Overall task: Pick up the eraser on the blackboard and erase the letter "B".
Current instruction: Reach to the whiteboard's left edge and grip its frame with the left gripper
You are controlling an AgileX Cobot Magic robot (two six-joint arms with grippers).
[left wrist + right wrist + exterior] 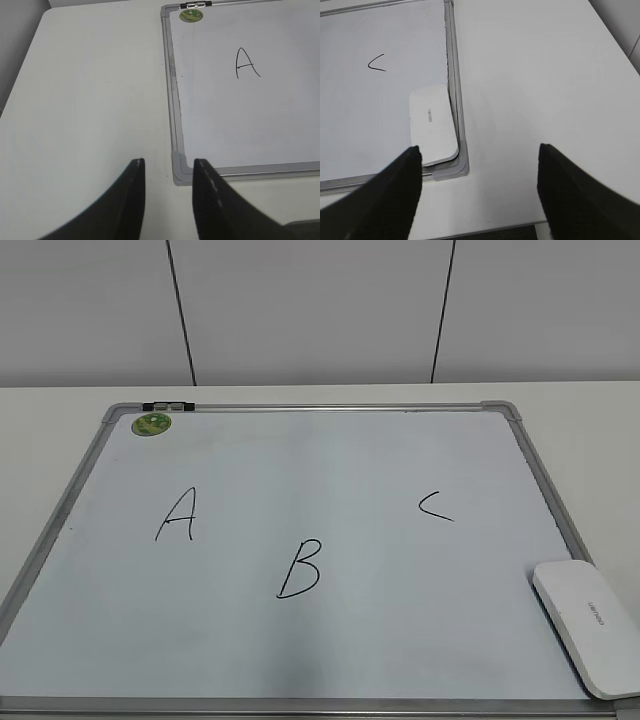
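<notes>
Blackboard (330, 640), a large rectangular board with pale bluish-white surface and silver metal frame, is lying flat on the white table (590, 410), and I am giving all places relative to this board. Smooth white rounded-rectangular plastic eraser (590, 625) with small grey lettering on top is resting in the near right corner of the board, touching the right frame.

Thin black slanted letter "B" (300, 568) is standing near the middle of the board, a little toward the near edge, well apart from the eraser. Black letter "A" (177, 514) is sitting left of the "B" and a bit farther back. Black letter "C" (435, 505) is sitting right of the "B", in the right half of the board. Small round green magnet (152, 424) is lying in the far left corner, just beside a small black and silver clip (168, 405) on the far frame.

Right gripper (480, 175) is hanging over the bare table, outside the near right corner of the board, with its two dark fingers wide apart and nothing between them. The eraser (432, 123) is lying just ahead of its left finger (395, 195), not between the fingers.

Left gripper (169, 192) is hovering outside the near left corner of the board, with a narrow gap between its fingers, also holding nothing; the grey corner piece (181, 167) is showing in this gap.
</notes>
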